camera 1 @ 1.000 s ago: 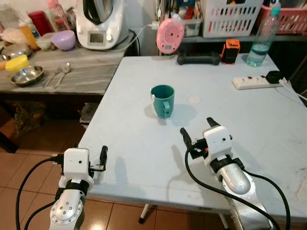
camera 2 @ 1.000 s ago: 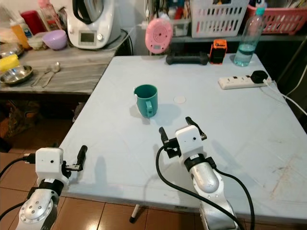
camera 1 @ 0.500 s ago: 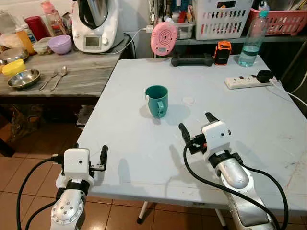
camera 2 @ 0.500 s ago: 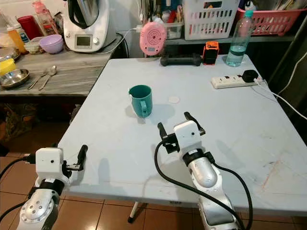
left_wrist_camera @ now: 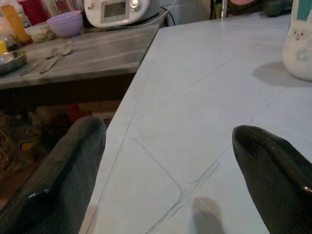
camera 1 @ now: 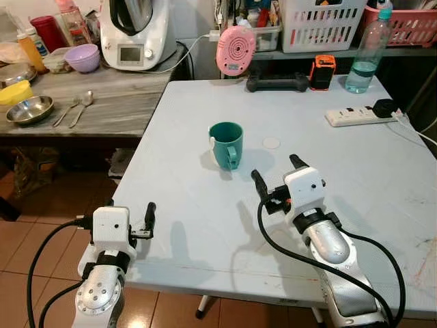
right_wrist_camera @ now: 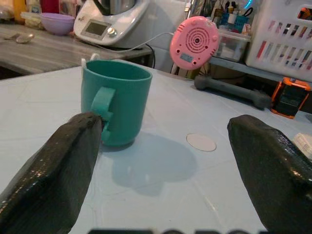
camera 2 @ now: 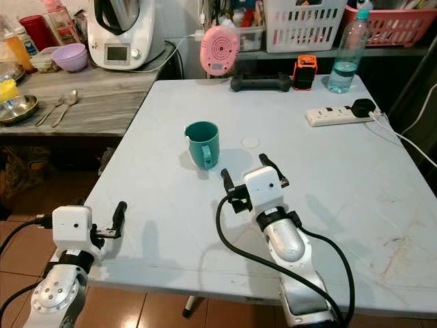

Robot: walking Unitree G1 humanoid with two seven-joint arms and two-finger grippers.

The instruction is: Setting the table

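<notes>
A teal mug (camera 1: 226, 143) stands upright on the pale table (camera 1: 191, 225), its handle turned toward me. My right gripper (camera 1: 276, 174) hovers low over the table, just on the near side of the mug and slightly to its right. It is open with nothing between its fingers. In the right wrist view the mug (right_wrist_camera: 114, 105) sits a short way ahead, close to one fingertip (right_wrist_camera: 63, 161). My left gripper (camera 1: 130, 213) is open and empty at the table's near left edge, facing across the bare tabletop (left_wrist_camera: 195, 122).
A side counter (camera 1: 116, 102) on the left holds a steel bowl (camera 1: 29, 109), a fork, a spoon (camera 1: 76, 108), a purple bowl (camera 1: 85, 57) and a kitchen machine (camera 1: 135, 31). At the table's far edge are a pink round device (camera 1: 235, 50), a dumbbell (camera 1: 276, 83), a water bottle (camera 1: 369, 51) and a power strip (camera 1: 358, 116).
My right gripper has edged forward, a little closer to the mug. The head camera has shifted slightly. The left arm has edged slightly forward.
</notes>
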